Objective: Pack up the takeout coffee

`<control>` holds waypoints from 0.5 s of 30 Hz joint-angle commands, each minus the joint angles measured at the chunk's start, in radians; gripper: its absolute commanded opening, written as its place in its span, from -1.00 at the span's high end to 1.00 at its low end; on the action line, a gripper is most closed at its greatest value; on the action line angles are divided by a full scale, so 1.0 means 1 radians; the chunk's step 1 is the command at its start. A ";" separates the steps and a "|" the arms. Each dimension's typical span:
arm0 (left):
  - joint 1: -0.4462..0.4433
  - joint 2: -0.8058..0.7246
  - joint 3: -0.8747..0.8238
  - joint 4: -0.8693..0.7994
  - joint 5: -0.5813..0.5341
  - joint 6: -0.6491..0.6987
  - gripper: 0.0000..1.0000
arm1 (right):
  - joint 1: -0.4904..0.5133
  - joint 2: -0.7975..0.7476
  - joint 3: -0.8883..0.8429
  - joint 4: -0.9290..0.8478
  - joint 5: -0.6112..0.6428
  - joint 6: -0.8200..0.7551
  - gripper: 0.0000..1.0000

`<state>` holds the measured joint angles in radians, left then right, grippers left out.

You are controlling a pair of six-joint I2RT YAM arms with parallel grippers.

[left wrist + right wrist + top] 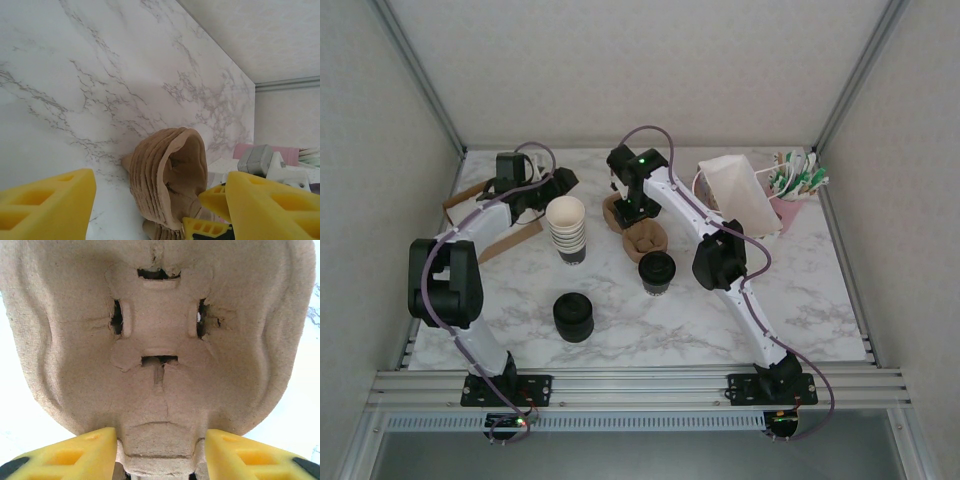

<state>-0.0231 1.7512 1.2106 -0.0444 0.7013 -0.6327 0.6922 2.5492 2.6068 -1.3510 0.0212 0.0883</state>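
At mid-table, the coffee [657,272] stands upright with its black lid on, just on the near side of the carriers [638,232], a nested stack of brown pulp. The right gripper [161,446] straddles the carriers' narrow middle, one of its fingers [75,455] close against each side; whether they clamp it cannot be told. The left gripper [160,197] has its jaws wide apart with nothing between them, and it faces the carriers. The cup stack [567,230] stands left of the coffee, the lid stack [573,317] nearer the bases. A white bag [740,192] and a pink cup [790,205] sit at right rear.
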 commanded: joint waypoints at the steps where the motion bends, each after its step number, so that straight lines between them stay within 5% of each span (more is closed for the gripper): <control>1: -0.005 0.009 0.022 0.022 0.023 0.010 -0.37 | -0.001 0.019 0.029 -0.035 -0.017 -0.017 0.05; 15: 0.013 -0.013 0.028 0.012 -0.002 0.014 -0.37 | -0.002 -0.044 0.029 -0.011 -0.018 -0.004 0.28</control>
<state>-0.0181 1.7512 1.2106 -0.0414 0.7036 -0.6327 0.6922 2.5473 2.6072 -1.3537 0.0208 0.0887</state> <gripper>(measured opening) 0.685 0.364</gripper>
